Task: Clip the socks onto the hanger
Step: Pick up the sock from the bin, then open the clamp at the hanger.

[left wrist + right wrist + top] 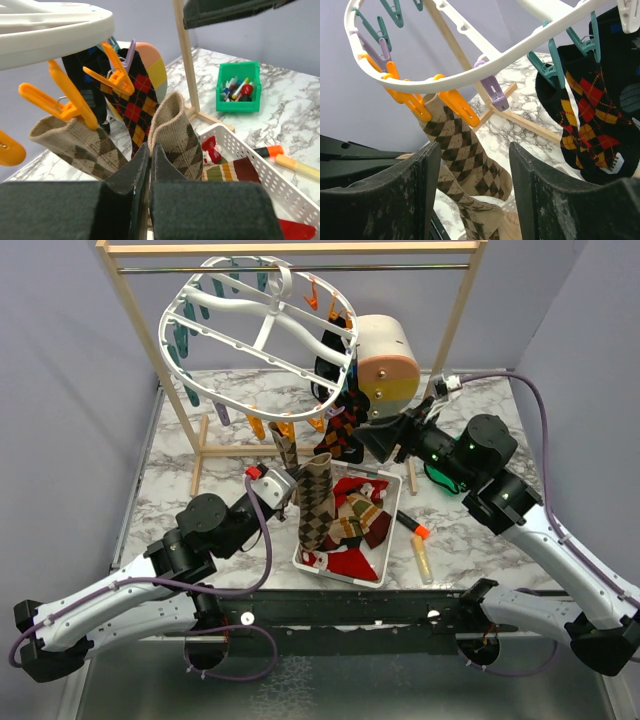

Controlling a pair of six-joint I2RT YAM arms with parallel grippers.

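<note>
Left fingers (131, 185) pinched shut on a tan-and-brown argyle fabric sock (176, 135), its open cuff standing above the tips. The left gripper (149, 150) is at the left side of the white perforated plastic basket (302, 562). Right fingers (422, 190) apart, nothing clamped. The right gripper (475, 147) is up under the low rim of the white oval plastic hanger (268, 325), which hangs tilted from the metal rod (180, 269) of the wooden rack (141, 330). A second tan argyle sock (470, 160) hangs from an orange clip (415, 102), seen through that gap; contact with the fingers can't be told. Clearance: tight between the grippers, held sock just beside the clipped one. Open marble tabletop (170, 475) left of the basket; basket's near wall close to the table's near edge. To its right: one orange-capped marker (413, 526), one pale yellow stick (424, 560), one green bin (239, 89) near the right arm. Counts: two tan argyle socks, two black socks with red-yellow diamonds (592, 115) at the clips (546, 67), and a loose pile of red and striped socks (355, 530) in the basket, number unclear.
</note>
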